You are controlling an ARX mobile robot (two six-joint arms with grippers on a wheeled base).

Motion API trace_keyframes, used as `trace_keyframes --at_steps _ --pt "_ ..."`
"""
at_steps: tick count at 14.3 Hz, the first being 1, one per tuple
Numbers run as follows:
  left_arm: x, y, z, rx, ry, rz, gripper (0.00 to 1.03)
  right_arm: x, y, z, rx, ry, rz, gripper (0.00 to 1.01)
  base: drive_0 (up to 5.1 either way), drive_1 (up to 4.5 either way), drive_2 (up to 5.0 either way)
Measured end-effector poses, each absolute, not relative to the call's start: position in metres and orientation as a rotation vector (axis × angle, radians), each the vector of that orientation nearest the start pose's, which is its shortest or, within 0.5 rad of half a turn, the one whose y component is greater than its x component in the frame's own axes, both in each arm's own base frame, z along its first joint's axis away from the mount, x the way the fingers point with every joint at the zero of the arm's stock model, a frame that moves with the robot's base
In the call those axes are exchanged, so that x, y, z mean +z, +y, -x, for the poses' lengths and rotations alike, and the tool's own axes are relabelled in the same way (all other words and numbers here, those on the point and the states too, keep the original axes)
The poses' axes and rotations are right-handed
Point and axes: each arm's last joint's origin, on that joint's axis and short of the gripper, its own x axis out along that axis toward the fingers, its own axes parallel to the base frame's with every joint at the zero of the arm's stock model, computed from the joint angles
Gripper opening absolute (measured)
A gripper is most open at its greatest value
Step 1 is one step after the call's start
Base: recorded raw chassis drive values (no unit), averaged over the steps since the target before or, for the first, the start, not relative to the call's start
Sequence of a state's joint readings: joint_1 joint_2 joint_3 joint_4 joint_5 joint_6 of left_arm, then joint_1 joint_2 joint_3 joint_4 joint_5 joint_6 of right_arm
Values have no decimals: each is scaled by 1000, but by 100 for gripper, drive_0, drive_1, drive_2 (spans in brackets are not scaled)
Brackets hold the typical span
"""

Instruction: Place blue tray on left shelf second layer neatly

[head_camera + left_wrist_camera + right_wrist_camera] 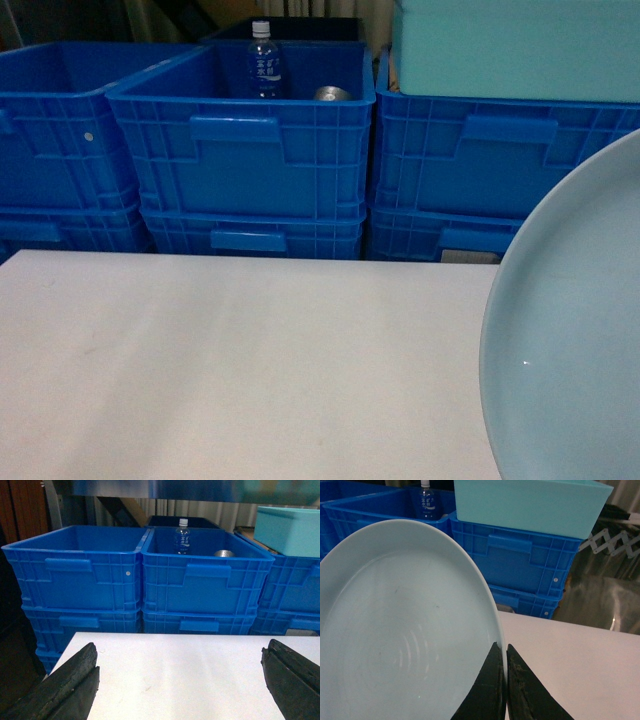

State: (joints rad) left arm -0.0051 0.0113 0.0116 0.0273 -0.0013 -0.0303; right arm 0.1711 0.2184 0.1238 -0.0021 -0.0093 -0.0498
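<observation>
Pale-blue tray (395, 630) rim pinched by right fingers (492, 690), frame-cropped; left fingers (65, 685) spread, empty.

I see the blue tray (395, 630) as a plain pale blue, smooth and unpatterned. Behind the white worktop (240, 370), the crates (240, 150) are bright blue with ribbed walls. Above the crates sits a teal box (515, 45). My right claw (506, 690) is black.

A storeroom: stacked blue crates (240, 150) behind a white table (240, 370).
</observation>
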Motion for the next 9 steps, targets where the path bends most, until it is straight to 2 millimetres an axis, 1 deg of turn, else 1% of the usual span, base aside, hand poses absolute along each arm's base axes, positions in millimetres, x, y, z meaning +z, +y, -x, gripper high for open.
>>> trace_keyframes --at_steps 2,5,9 --pt "169 0 -98 -4 -27 30 98 183 16 -102 142 51 79 2 0 0 0" --pt "169 0 -98 -5 -27 30 98 178 9 -106 83 37 94 2 0 0 0" --pt "169 0 -98 -5 -27 30 98 170 6 -108 47 37 136 2 0 0 0"
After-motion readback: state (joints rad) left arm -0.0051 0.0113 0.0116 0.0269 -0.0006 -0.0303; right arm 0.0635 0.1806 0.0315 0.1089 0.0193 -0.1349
